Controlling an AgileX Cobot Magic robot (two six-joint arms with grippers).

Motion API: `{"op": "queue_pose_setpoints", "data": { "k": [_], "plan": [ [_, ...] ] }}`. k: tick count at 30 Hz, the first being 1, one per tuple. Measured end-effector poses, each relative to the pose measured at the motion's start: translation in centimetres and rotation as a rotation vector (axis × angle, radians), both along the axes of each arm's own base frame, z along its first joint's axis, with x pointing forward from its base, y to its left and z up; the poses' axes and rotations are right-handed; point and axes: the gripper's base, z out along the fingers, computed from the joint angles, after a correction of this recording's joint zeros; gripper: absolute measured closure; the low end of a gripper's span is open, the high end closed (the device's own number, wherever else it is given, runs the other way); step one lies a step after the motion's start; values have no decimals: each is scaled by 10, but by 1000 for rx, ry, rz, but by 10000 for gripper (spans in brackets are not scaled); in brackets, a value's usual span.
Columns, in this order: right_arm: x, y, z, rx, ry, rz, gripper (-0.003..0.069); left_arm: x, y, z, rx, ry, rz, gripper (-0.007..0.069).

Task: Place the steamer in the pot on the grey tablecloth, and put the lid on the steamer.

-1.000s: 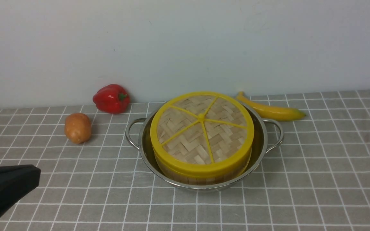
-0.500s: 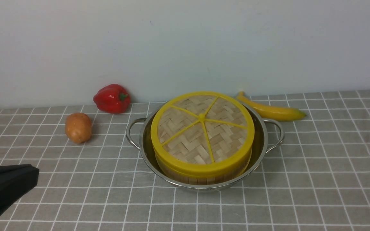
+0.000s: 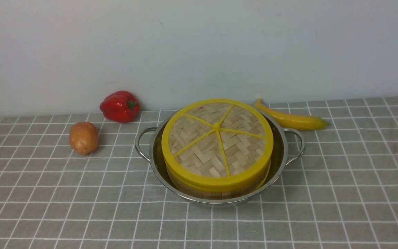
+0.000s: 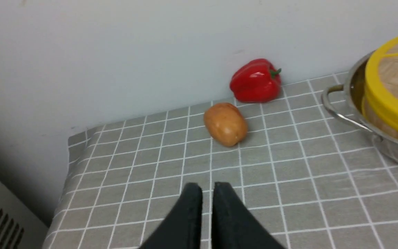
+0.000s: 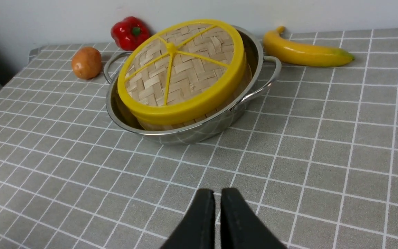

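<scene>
Even, soft light; faint shadows; slightly blurred wrist views.

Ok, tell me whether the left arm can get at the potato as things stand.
Probably yes. In the left wrist view only bare grey tablecloth lies between the left gripper and the potato; the red pepper sits behind it, the pot off to one side.

Lid (image 3: 217,137) caps steamer (image 3: 216,190) inside pot (image 3: 279,159).

steamer (image 3: 216,191) mostly hidden under lid (image 3: 217,140) (only side wall showing), pot (image 4: 385,145) cropped
</scene>
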Motion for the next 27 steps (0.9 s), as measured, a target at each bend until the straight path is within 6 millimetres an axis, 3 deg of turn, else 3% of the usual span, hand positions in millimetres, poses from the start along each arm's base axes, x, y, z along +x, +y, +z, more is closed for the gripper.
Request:
{"op": "queue_pose_setpoints", "data": {
  "k": [2,5,6,11,27],
  "plan": [
    [0,0,0,0,1,0,600,0,0,-26,4,-11,6,571],
    [0,0,0,0,1,0,593,1,0,-43,5,-5,3,571],
    [0,0,0,0,1,0,587,2,0,-56,6,4,0,571],
    [0,0,0,0,1,0,567,6,-1,-81,7,11,-8,560],
    [0,0,0,1,0,0,516,6,-1,-86,12,5,-12,539]
  ]
}}
